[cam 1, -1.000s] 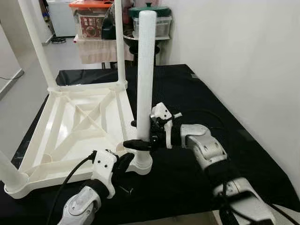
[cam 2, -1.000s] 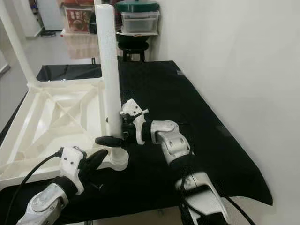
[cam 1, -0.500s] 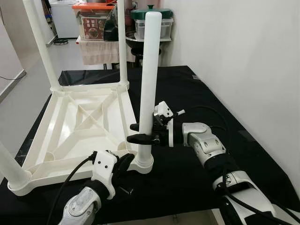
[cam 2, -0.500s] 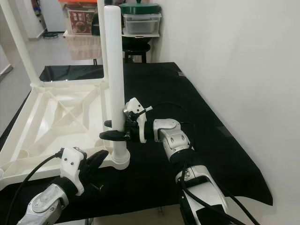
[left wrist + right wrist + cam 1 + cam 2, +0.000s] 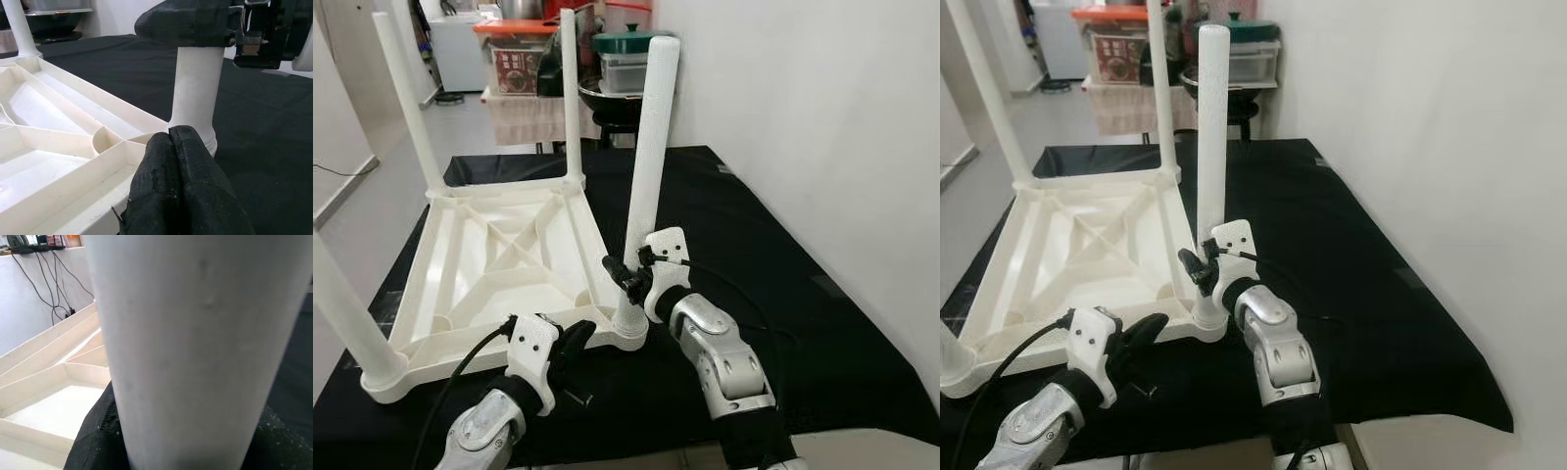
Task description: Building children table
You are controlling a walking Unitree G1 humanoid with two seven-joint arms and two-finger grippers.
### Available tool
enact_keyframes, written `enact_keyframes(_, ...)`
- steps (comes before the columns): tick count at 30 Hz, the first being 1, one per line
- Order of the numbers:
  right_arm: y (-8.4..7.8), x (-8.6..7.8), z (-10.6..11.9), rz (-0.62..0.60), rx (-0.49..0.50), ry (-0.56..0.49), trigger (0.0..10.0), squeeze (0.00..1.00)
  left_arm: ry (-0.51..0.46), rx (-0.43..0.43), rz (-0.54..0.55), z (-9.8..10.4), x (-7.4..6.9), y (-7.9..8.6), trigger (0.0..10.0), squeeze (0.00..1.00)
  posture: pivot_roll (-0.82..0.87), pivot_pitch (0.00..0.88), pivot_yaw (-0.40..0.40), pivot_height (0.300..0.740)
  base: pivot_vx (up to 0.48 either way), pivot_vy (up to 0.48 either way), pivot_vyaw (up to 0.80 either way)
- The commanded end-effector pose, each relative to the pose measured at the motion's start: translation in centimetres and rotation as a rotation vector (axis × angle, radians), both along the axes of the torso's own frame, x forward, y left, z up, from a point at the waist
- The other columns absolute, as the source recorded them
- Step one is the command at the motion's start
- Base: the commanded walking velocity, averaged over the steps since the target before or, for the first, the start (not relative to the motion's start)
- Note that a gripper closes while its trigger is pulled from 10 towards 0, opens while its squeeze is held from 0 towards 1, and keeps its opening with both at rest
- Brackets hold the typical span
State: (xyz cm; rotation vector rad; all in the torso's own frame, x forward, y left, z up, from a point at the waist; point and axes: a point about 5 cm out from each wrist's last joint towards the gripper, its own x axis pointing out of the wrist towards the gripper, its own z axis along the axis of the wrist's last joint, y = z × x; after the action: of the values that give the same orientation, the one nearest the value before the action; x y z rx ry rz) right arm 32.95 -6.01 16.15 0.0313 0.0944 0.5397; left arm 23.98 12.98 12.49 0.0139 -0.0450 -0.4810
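Note:
The white plastic children's table (image 5: pixel 470 294) lies upside down on a black cloth. Three legs stand in its corner sockets: two at the back and one at the front left (image 5: pixel 342 304). A fourth leg (image 5: pixel 651 157) stands in the front right socket (image 5: pixel 628 333), its top leaning right. My right gripper (image 5: pixel 625 276) is shut on this leg low down, just above the socket. In the right wrist view the leg (image 5: pixel 195 333) lies close between the black fingers. My left gripper (image 5: pixel 579 333) is shut, fingertips (image 5: pixel 170 134) held just above the table's front rim beside that socket.
The black cloth (image 5: pixel 783 245) covers the worktop, with free room right of the table and a white wall beyond. A small dark piece (image 5: pixel 576 397) sticks out from my left gripper. Storage boxes and a pot (image 5: pixel 519 59) stand behind.
The view has shifted. My right arm has swung in closer and turned, still holding the leg, which was upright and now leans right. The left gripper stays just above the rim.

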Motion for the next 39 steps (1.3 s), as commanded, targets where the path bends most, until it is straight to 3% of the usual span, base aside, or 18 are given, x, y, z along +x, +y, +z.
enact_keyframes(1,-0.1,0.1,-2.2,0.004,-0.008,0.113,0.0,0.0,0.011,0.004,-0.008,-0.1,0.0,0.1,10.0,0.0,0.03,0.0,-0.045,0.74,0.0,0.0,0.0)
enact_keyframes(2,-0.1,0.1,-2.2,0.004,-0.008,0.113,0.0,0.0,0.011,0.004,-0.008,-0.1,0.0,0.1,10.0,0.0,0.03,0.0,-0.045,0.74,0.0,0.0,0.0)
enact_keyframes(3,-0.1,0.2,-2.1,0.007,-0.02,0.109,0.9,0.0,0.008,0.006,-0.002,-0.1,0.1,0.1,10.0,0.0,0.03,0.0,-0.045,0.74,0.0,0.0,0.0)
enact_keyframes(4,0.3,0.0,-2.2,0.037,-0.031,0.115,10.0,0.0,0.007,0.008,0.004,-0.1,0.1,0.1,10.0,0.0,0.03,0.0,-0.041,0.74,0.0,0.0,0.0)
enact_keyframes(7,0.6,-0.2,-2.1,0.052,-0.03,0.113,10.0,0.0,0.007,0.008,0.005,-0.1,0.1,0.1,10.0,0.0,0.03,0.0,-0.041,0.74,0.0,0.0,0.0)
enact_keyframes(8,0.8,-0.4,-1.9,0.076,-0.026,0.106,10.0,1.0,0.009,0.008,0.003,-0.1,0.1,0.1,10.0,0.0,0.03,0.0,-0.037,0.74,0.0,0.0,0.0)
enact_keyframes(13,1.7,-1.0,-0.5,0.243,-0.012,0.056,10.0,1.0,0.014,0.007,-0.007,-0.2,0.1,0.0,10.0,0.0,0.03,0.0,-0.039,0.74,0.0,0.0,0.0)
enact_keyframes(14,1.7,-1.0,0.0,0.327,-0.011,0.029,10.0,1.0,0.014,0.007,-0.008,-0.2,0.1,0.0,10.0,0.0,0.03,0.0,-0.044,0.74,0.0,0.0,0.0)
enact_keyframes(15,1.6,-0.9,0.4,0.408,-0.019,0.0,10.0,0.8,0.014,0.006,-0.007,-0.2,0.1,0.0,10.0,0.0,0.04,0.0,-0.045,0.74,0.0,0.0,0.0)
enact_keyframes(17,1.4,-0.8,0.7,0.475,-0.037,-0.027,10.0,0.8,0.013,0.006,-0.006,-0.2,0.1,0.1,10.0,0.0,0.04,0.0,-0.045,0.74,0.0,0.0,0.0)
enact_keyframes(18,1.2,-0.7,1.1,0.551,-0.055,-0.051,10.0,0.0,0.013,0.007,-0.006,-0.3,0.1,0.0,10.0,0.0,0.04,0.0,-0.049,0.74,0.0,0.0,0.0)
enact_keyframes(27,0.0,0.9,3.2,0.847,-0.09,-0.064,10.0,0.0,0.016,0.007,-0.006,-0.4,0.0,0.0,10.0,0.0,0.05,0.0,-0.052,0.74,0.0,0.0,0.0)
enact_keyframes(31,-0.2,1.3,3.5,0.893,-0.082,-0.046,10.0,0.0,0.017,0.007,-0.007,-0.4,-0.1,0.0,10.0,0.0,0.05,0.0,-0.054,0.74,0.0,0.0,0.0)
enact_keyframes(32,-0.3,1.4,3.4,0.908,-0.075,-0.036,0.0,0.0,0.017,0.007,-0.007,-0.5,-0.1,0.0,10.0,0.0,0.05,0.0,-0.055,0.74,0.0,0.0,0.0)
enact_keyframes(39,-1.1,1.7,3.1,0.894,-0.085,-0.049,0.0,0.0,0.018,0.003,-0.008,-0.4,-0.2,-0.2,10.0,0.0,0.04,0.0,-0.05,0.74,0.0,0.0,0.0)
